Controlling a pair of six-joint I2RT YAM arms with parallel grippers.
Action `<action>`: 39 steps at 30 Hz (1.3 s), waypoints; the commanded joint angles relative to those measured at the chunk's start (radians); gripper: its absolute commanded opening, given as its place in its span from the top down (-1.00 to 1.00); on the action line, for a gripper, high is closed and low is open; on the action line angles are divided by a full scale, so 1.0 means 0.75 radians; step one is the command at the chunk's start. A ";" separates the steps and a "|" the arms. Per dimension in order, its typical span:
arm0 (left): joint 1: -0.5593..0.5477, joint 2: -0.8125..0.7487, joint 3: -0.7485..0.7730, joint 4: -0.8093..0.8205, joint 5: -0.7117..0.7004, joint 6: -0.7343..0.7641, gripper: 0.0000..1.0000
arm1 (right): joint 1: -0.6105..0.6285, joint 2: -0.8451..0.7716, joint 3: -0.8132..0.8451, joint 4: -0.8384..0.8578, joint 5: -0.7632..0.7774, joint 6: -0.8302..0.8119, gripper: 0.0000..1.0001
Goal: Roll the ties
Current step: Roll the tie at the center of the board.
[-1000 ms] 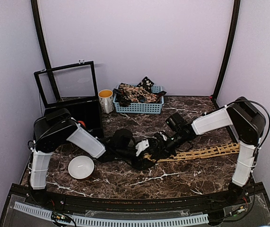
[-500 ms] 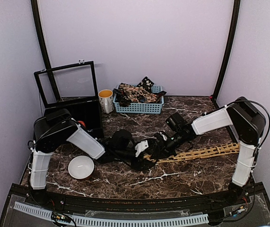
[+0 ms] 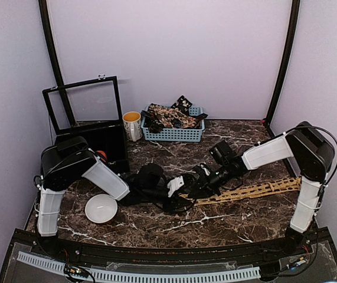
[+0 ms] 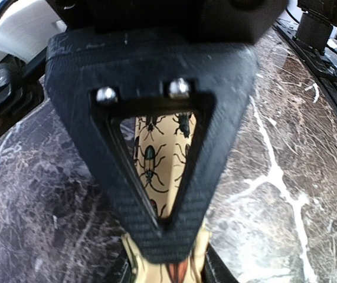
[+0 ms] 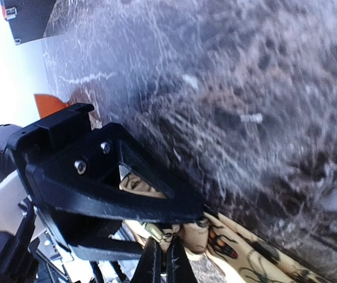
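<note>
Left wrist: left gripper (image 4: 166, 253) part open around beetle-print mustard tie (image 4: 156, 159)

We see a dark marble desk (image 3: 156, 224) w/ pale veins. On it: white bowl (image 3: 101, 208) front-left, black box (image 3: 106, 141) w/ raised lid back-left, mug (image 3: 132, 125) just beside blue basket (image 3: 174, 133) at back, tan tie (image 3: 257, 191) flat at right.
</note>
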 commanded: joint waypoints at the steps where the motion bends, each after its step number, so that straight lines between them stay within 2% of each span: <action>1: 0.008 -0.030 -0.078 -0.165 0.009 0.047 0.36 | -0.056 -0.028 -0.052 -0.001 0.007 -0.020 1.00; 5: 0.040 -0.035 -0.070 -0.193 0.030 0.048 0.32 | -0.057 0.016 -0.101 0.020 0.029 -0.035 1.00; 8: 0.053 -0.047 -0.069 -0.185 0.034 0.047 0.10 | -0.057 0.041 -0.122 0.015 0.044 -0.056 1.00; 12: 0.065 -0.078 -0.088 -0.123 0.046 0.011 -0.10 | -0.058 0.055 -0.138 -0.033 0.086 -0.120 1.00; 19: 0.065 -0.225 -0.229 0.070 0.014 -0.058 -0.37 | -0.057 0.083 -0.164 -0.104 0.177 -0.202 1.00; 21: 0.065 -0.279 -0.264 0.089 -0.017 -0.056 -0.58 | -0.058 0.081 -0.181 -0.097 0.183 -0.207 1.00; 22: 0.065 -0.304 -0.278 0.099 -0.032 -0.056 -0.80 | -0.059 0.081 -0.187 -0.098 0.186 -0.210 1.00; 23: 0.065 -0.326 -0.292 0.109 -0.046 -0.052 -0.94 | -0.059 0.079 -0.191 -0.098 0.191 -0.212 1.00; 27: 0.065 -0.358 -0.290 0.119 -0.040 -0.062 -0.98 | -0.058 0.066 -0.186 -0.094 0.197 -0.214 1.00; 30: 0.062 -0.328 -0.218 0.027 0.063 0.012 -0.98 | -0.057 0.064 -0.171 -0.094 0.192 -0.208 1.00; 33: 0.043 -0.282 -0.176 -0.005 0.079 0.085 -0.98 | -0.058 0.057 -0.162 -0.094 0.185 -0.202 1.00; 39: 0.026 -0.200 -0.110 -0.063 0.099 0.144 -0.86 | -0.058 0.041 -0.141 -0.095 0.165 -0.188 1.00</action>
